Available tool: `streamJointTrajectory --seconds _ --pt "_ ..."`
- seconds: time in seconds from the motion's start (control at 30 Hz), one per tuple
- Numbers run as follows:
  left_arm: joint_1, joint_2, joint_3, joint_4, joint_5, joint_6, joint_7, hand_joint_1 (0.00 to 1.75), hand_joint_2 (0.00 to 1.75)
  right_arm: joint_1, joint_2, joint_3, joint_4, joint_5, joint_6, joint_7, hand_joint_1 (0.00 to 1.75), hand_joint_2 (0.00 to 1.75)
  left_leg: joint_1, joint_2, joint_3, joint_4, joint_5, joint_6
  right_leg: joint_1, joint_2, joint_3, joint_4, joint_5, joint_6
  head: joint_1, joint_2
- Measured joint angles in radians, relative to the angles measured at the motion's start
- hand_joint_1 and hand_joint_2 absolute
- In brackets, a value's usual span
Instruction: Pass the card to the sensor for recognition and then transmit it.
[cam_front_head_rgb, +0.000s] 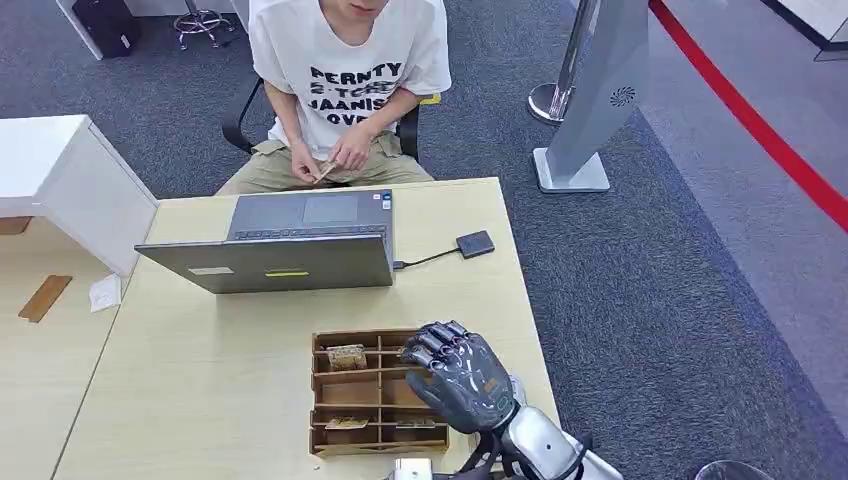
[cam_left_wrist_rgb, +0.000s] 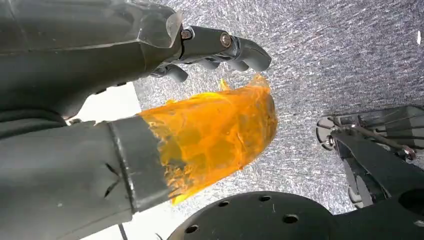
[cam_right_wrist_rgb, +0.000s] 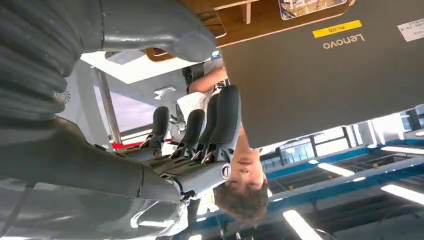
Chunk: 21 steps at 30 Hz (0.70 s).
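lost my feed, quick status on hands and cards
Right hand open, over the card tray, holding nothing. Left hand hangs over carpet, nothing held. Cards in tray. Sensor beside laptop, path clear.

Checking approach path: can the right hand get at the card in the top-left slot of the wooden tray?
Probably yes. The right hand hovers open over the wooden tray's right side, holding nothing. The card lies uncovered in the far-left slot, and nothing stands between. The low dividers might hinder the fingers.

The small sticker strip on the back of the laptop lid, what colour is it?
Yellow, a narrow yellow sticker strip on the grey laptop lid, clearest in the right wrist view.
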Motion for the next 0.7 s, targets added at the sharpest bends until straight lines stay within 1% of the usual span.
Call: streamJointTrajectory --seconds 0.07,0.13,0.23,0.33,0.37,0.43,0.47,0.5,0.6,0.7 --pt "0.000 0.000 0.000 0.000 -0.001 0.000 0.000 0.00 0.00 -0.001 0.000 0.000 0.001 0.000 0.007 0.000 0.84 1.75 0.000 0.000 0.000 0.000 0.000 0.000 0.000 0.000 0.000 0.000 0.000 0.000 0.000 0.000" --pt "0.000 0.000 0.000 0.000 -0.002 0.000 0.000 0.00 0.00 -0.004 0.000 0.000 0.002 -0.001 0.011 0.000 0.91 1.75 0.000 0.000 0.000 0.000 0.000 0.000 0.000 0.000 0.000 0.000 0.000 0.000 0.000 0.000" --pt "0.000 0.000 0.000 0.000 -0.003 0.000 0.000 0.00 0.00 -0.008 0.000 0.001 0.004 -0.005 0.016 -0.002 0.86 1.75 0.000 0.000 0.000 0.000 0.000 0.000 0.000 0.000 0.000 0.000 0.000 0.000 0.000 0.000" --pt "0.000 0.000 0.000 0.000 -0.004 0.000 0.000 0.00 0.00 -0.013 0.000 0.001 0.008 -0.005 0.016 -0.002 0.87 1.75 0.000 0.000 0.000 0.000 0.000 0.000 0.000 0.000 0.000 0.000 0.000 0.000 0.000 0.000" --pt "0.000 0.000 0.000 0.000 -0.006 0.000 0.000 0.00 0.00 -0.014 0.000 0.001 0.008 -0.006 0.017 -0.002 0.91 1.75 0.000 0.000 0.000 0.000 0.000 0.000 0.000 0.000 0.000 0.000 0.000 0.000 0.000 0.000" --pt "0.000 0.000 0.000 0.000 -0.010 -0.001 0.000 0.00 0.00 -0.019 0.000 0.001 0.011 -0.008 0.021 -0.002 0.87 1.75 0.000 0.000 0.000 0.000 0.000 0.000 0.000 0.000 0.000 0.000 0.000 0.000 0.000 0.000" --pt "0.000 0.000 0.000 0.000 -0.010 -0.001 0.000 0.00 0.00 -0.023 0.000 0.001 0.014 -0.008 0.026 -0.002 0.91 1.75 0.000 0.000 0.000 0.000 0.000 0.000 0.000 0.000 0.000 0.000 0.000 0.000 0.000 0.000" --pt "0.000 0.000 0.000 0.000 -0.010 -0.002 0.000 0.00 0.00 -0.026 0.000 0.001 0.016 -0.009 0.027 -0.002 0.87 1.75 0.000 0.000 0.000 0.000 0.000 0.000 0.000 0.000 0.000 0.000 0.000 0.000 0.000 0.000" --pt "0.000 0.000 0.000 0.000 -0.013 -0.003 0.000 0.00 0.00 -0.035 0.001 0.001 0.023 -0.010 0.030 -0.002 0.96 1.75 0.000 0.000 0.000 0.000 0.000 0.000 0.000 0.000 0.000 0.000 0.000 0.000 0.000 0.000" --pt "0.000 0.000 0.000 0.000 -0.013 -0.003 0.000 0.00 0.00 -0.044 0.004 0.001 0.033 -0.012 0.033 -0.002 0.98 1.75 0.000 0.000 0.000 0.000 0.000 0.000 0.000 0.000 0.000 0.000 0.000 0.000 0.000 0.000"
